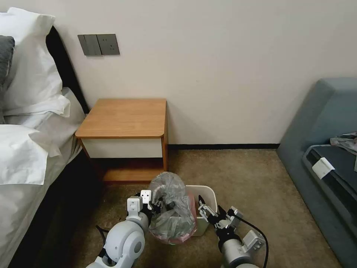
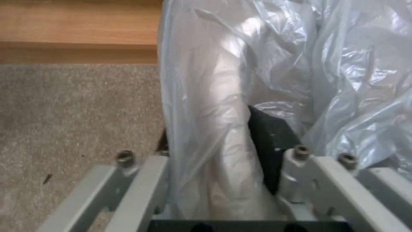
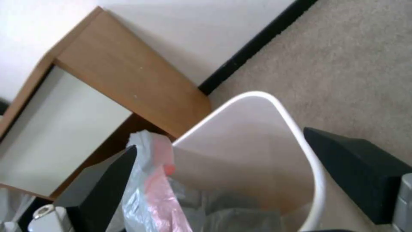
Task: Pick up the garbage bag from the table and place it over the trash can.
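The garbage bag (image 1: 171, 212), crinkly grey plastic with a pinkish edge, hangs bunched over the left side of the cream trash can (image 1: 208, 195) on the carpet. My left gripper (image 1: 158, 204) is closing on the bag; in the left wrist view the plastic (image 2: 223, 106) runs between its fingers, past one black pad (image 2: 270, 141). My right gripper (image 1: 209, 209) stands open at the can's near rim. In the right wrist view its pads (image 3: 356, 170) straddle the can's rim (image 3: 296, 129), with the bag's pink edge (image 3: 159, 180) beside one finger. The table (image 1: 122, 119) stands behind, its top bare.
A bed with white bedding (image 1: 29, 149) fills the left side, close to the table. A grey-blue sofa (image 1: 323, 123) with a black tray lies at the right. Open carpet (image 1: 241, 175) stretches between the can and the sofa. The wall runs behind.
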You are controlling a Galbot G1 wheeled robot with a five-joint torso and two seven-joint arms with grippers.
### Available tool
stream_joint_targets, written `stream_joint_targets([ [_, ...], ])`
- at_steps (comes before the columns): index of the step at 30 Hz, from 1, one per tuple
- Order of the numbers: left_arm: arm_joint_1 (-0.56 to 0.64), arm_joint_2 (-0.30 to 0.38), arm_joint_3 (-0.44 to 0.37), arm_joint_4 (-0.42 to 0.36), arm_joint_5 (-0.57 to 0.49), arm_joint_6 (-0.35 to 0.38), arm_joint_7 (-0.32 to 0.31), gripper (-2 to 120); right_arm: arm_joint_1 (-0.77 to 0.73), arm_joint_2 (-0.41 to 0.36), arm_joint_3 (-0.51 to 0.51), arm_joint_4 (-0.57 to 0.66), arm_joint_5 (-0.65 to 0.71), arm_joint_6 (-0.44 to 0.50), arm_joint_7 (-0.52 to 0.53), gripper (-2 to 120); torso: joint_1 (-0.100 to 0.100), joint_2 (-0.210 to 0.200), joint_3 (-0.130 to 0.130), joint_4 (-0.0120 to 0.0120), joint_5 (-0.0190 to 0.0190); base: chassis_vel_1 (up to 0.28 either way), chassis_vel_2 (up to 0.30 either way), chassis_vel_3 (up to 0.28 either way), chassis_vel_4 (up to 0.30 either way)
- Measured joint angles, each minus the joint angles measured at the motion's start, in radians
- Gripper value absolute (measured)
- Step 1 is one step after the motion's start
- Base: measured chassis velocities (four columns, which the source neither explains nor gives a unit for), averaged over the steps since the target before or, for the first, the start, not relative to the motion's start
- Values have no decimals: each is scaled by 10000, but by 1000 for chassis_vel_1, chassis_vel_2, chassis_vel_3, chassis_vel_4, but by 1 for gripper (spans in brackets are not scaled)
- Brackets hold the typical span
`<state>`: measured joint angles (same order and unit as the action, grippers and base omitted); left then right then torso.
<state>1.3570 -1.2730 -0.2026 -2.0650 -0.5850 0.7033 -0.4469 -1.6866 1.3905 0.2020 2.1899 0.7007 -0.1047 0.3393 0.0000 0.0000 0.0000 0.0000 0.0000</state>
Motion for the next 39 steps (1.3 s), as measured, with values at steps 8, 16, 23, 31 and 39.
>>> stream_joint_targets([
  [8, 199, -93, -122, -222, 49, -61, 133, 5, 23, -113, 161, 391, -83, 32, -327, 100, 0, 0, 0, -1, 0, 0, 0, 0, 0],
  [16, 988, 58, -545, -500, 653, -2564, 1416, 5, 418, -504, 235, 1030, -93, -565, -775, 100, 0, 0, 0, 0, 0, 0, 0, 0, 0],
  [23, 1708, -6, -1068, -449, 1714, -4911, 3055, 5, 1433, -1550, 599, 1184, -8, -1901, -2407, 100, 0, 0, 0, 0, 1, 0, 0, 0, 0],
  [31, 2195, -105, -1207, -526, 2009, -5646, 3605, 5, 2248, -1882, 255, 771, 1211, -2716, -2859, 100, 0, 0, 0, 1, 0, 0, 0, 0, 0],
  [39, 2416, -218, -1312, -626, 2050, -5856, 3694, 5, 2568, -1611, -186, 141, 2091, -3011, -2644, 100, 0, 0, -1, 0, 0, 0, 0, 0, 0],
])
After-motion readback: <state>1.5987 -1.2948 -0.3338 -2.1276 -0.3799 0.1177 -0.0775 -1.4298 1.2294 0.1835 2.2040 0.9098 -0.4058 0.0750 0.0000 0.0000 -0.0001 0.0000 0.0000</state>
